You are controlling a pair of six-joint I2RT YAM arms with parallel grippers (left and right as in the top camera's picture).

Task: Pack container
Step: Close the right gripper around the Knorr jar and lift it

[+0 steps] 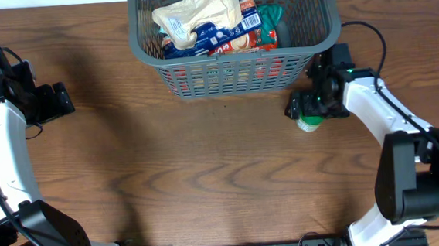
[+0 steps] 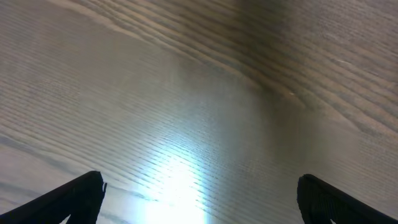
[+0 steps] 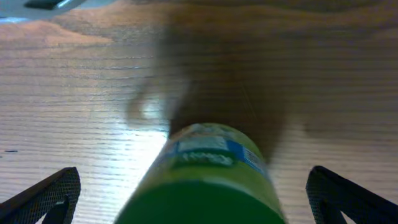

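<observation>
Brown wooden table [image 1: 207, 163], small green-lidded jar [image 1: 309, 124] on it, right of centre

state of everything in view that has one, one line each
container: upright, open top, partly filled
food packets: piled inside the container
jar: out of the container, on the table, green lid on; upright or lying, cannot tell
right gripper: open, one finger either side of the jar, not closed on it
left gripper: open, nothing between its fingers, over bare table

White arm links [image 1: 375, 110]; black joint housings [image 1: 413, 179]; thin black cables [image 1: 382, 40]; fingertips [image 2: 74, 196] black, wedge-shaped, matte.
</observation>
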